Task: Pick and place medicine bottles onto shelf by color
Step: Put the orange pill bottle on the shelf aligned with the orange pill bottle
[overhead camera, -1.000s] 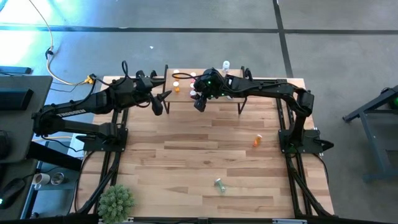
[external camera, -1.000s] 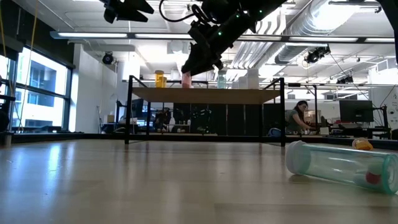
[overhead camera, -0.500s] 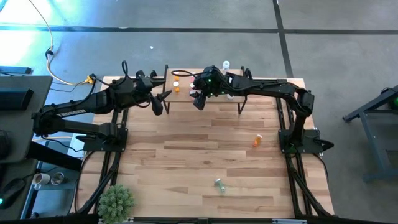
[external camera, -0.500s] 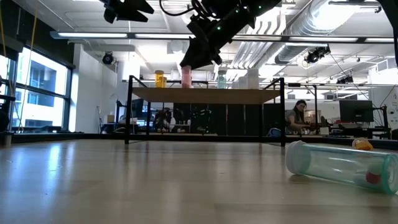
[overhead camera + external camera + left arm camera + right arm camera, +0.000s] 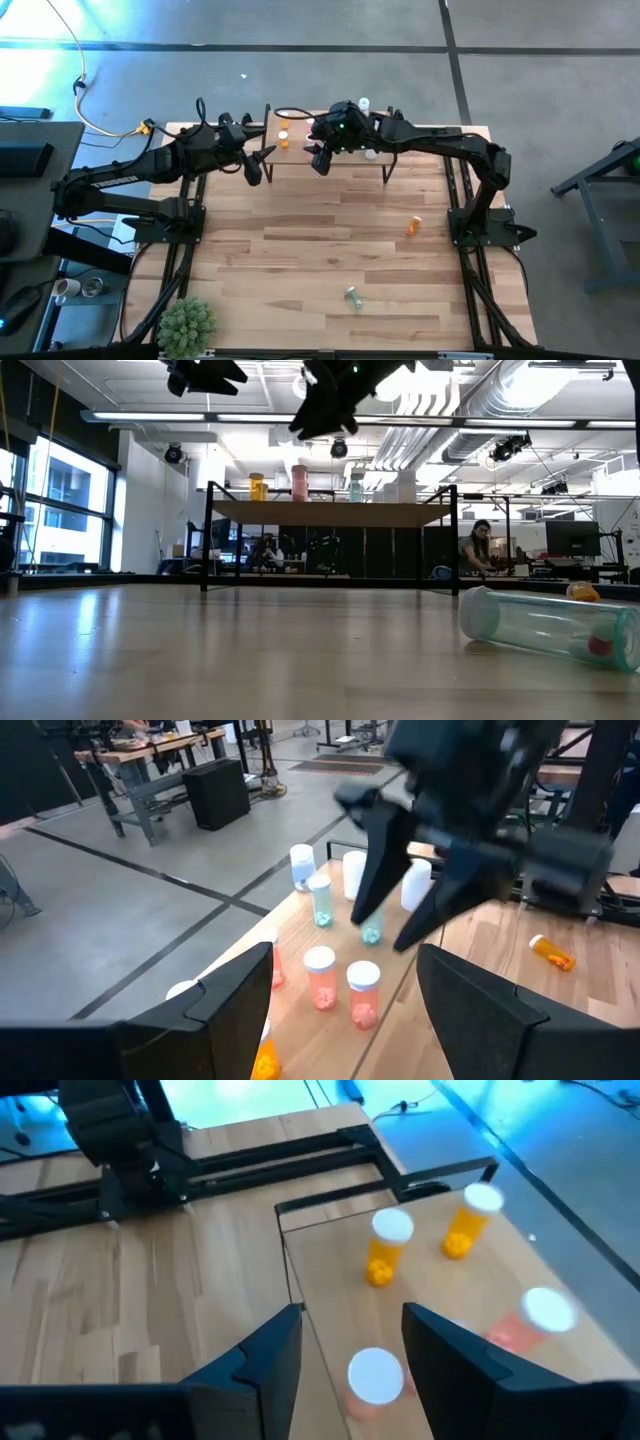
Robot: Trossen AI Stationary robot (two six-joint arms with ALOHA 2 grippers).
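A wide workshop with ceiling ducts lies beyond the light-wood bench (image 5: 300, 250), and a person (image 5: 478, 550) sits at a desk at the right of the low view. The shelf (image 5: 335, 152) stands at the upper middle of the high view, carrying upright bottles: two orange bottles (image 5: 385, 1247) at its left end, pink bottles (image 5: 320, 976) next to them, green bottles (image 5: 320, 900) further along. In the low view they show as a row on the shelf top, above the frame's centre.

The right end effector (image 5: 320, 160) hangs above the shelf's left half, its fingers (image 5: 270, 1350) apart and empty, a pink bottle's white cap showing between them below. The left end effector (image 5: 258, 165) waits just left of the shelf, jaws partly open, holding nothing.

On the bench, an orange bottle (image 5: 413, 226) lies right of centre, and a green bottle (image 5: 352, 296) lies lower, near the middle. A plant (image 5: 187, 322) sits at the lower left corner.
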